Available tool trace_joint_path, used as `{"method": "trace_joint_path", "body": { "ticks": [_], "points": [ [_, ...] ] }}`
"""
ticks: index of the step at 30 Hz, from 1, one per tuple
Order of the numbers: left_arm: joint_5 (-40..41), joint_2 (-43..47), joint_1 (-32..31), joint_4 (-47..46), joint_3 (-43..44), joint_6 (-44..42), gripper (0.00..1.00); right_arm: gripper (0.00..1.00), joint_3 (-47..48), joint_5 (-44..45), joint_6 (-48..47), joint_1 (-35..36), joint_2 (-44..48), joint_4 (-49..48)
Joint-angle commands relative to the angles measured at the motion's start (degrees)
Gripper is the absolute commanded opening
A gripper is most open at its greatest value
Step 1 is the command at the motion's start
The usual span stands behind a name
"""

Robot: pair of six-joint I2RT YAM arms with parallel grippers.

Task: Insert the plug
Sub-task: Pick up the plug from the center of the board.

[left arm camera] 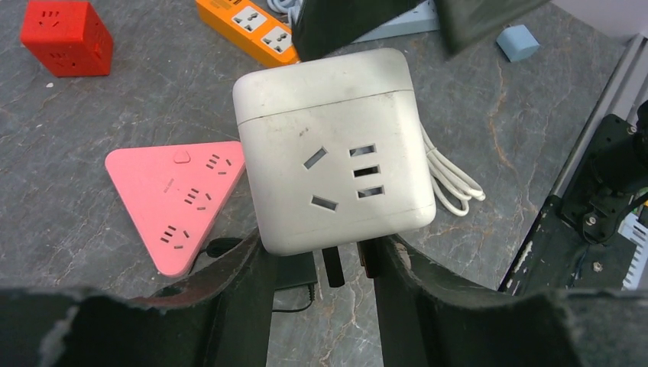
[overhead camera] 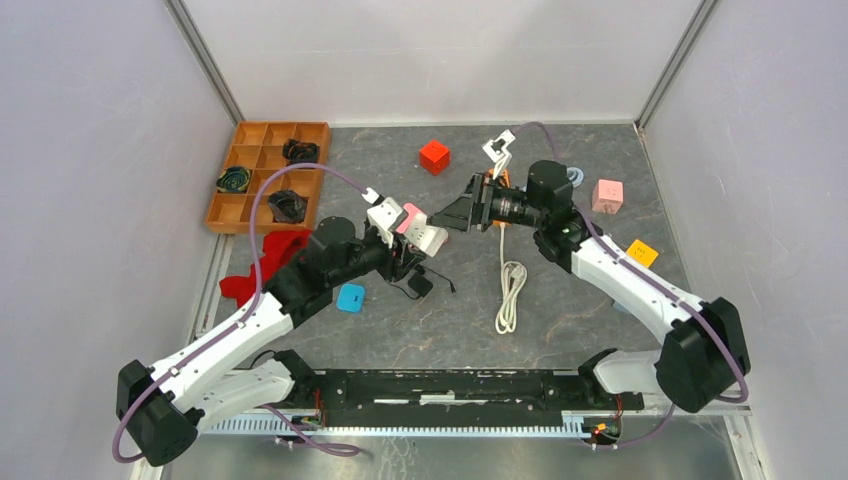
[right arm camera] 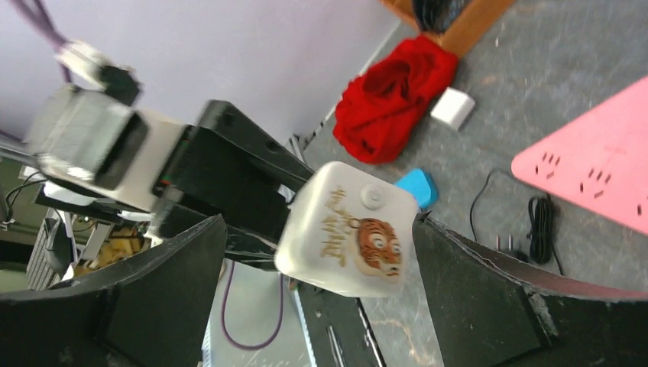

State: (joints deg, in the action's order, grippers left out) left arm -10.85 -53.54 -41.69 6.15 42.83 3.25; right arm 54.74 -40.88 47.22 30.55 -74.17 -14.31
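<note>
While left gripper (left arm camera: pixel 319 256) clamps white cube plug (left arm camera: pixel 328 145), prongs (left arm camera: pixel 333 267) toward its wrist, right gripper (right arm camera: pixel 319 229) gapes wide

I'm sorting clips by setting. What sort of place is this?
Likely a robotics lab test cell: plain white panel walls box in a stone-patterned table, with socket props such as a red socket cube, a pink power strip and a white socket cube.
</note>
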Motion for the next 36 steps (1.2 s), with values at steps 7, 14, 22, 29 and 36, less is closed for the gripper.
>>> {"method": "trace_joint_path", "body": {
  "ticks": [7, 14, 22, 29, 36],
  "points": [
    [-3.9, 0.2, 0.2, -1.9, 0.9, -5.3, 0.29, 0.98, 1.2, -5.8, -0.5, 0.5, -4.7, 3.9],
    [-3.4, -0.2, 0.2, -2.2, 0.8, -5.9, 0.29, 0.81, -2.6, -8.7, 3.6, 1.2, -4.7, -1.9],
    [-0.7, 0.4, 0.2, -2.4, -0.2, -5.9, 0.42, 0.44, -7.6, -9.2, 8.4, 1.3, -3.7, -10.2],
    [6.3, -0.8, 0.3, 1.6, 2.1, -1.0, 0.91, 0.38, -6.8, 1.0, 1.7, 0.9, -2.1, -4.3],
    [7.7, -4.4, 1.7, 3.2, 5.5, 4.5, 1.0, 0.36, -8.2, 16.0, -3.4, 0.5, 0.0, -0.6]
  ]
}}
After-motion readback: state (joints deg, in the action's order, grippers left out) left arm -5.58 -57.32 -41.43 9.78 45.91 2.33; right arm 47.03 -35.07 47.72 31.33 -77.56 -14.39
